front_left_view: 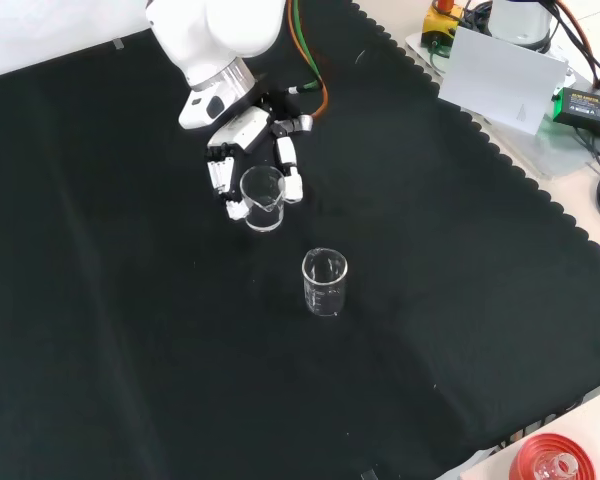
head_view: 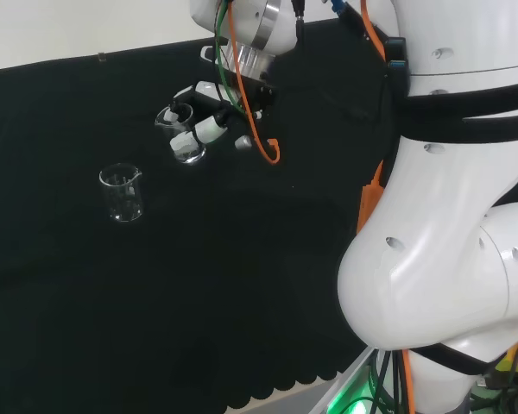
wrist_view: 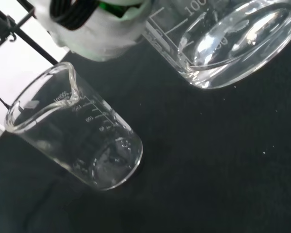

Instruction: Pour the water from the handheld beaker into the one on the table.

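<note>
Black cloth with a scalloped edge (front_left_view: 540, 190) covered the bench where a white Franka arm (head_view: 449, 259) worked over two clear beakers. Seen from the head camera, the beaker on the table (head_view: 122, 192) stood upright at the left, apart from everything else, its spout turned toward the arm, a position that appeared meant to leave it free to receive a pour. To its right and higher, the hand (head_view: 209, 121) had its fingers curled round the handheld beaker (head_view: 183, 138), carried clear of the cloth and near enough upright in the front view that no water was seen leaving it. From the front camera the same pair sat one behind the other: the held beaker (front_left_view: 263, 198) under the white fingertips (front_left_view: 293, 182), the standing one (front_left_view: 325, 283) nearer the camera and slightly right, the two near but not touching. Judged from that gap, the pour had not yet begun, and the hand would need to bring the spout over the lower rim before tipping. The wrist camera caught water pooled in the held beaker's base (wrist_view: 233, 43), while the level in the standing beaker (wrist_view: 72, 131) was hard to make out through the glass. The thumb's grip was plainly visible opposite the fingers.
</note>
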